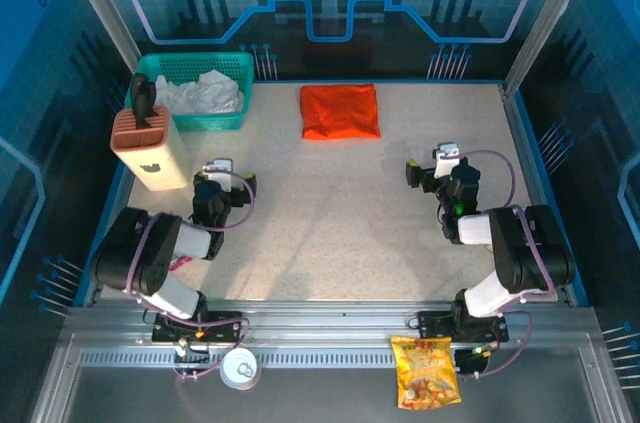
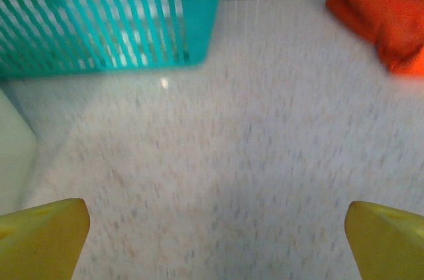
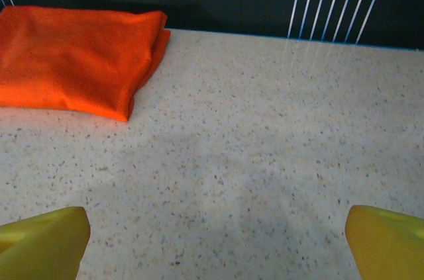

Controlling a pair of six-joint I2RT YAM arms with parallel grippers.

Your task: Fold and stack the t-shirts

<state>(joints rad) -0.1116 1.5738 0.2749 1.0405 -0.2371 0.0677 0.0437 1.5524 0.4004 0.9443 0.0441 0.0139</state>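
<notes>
orange t-shirt is lying folded at the far middle of the table, seemingly as the stack's base. going from the left, the teal basket is holding crumpled white cloth, then the left gripper and the right gripper are hovering low, jaws spread wide and gripping nothing, well apart from the shirt. the right wrist view is revealing the shirt's layered folded edge, which the top view is flattening out.
</notes>
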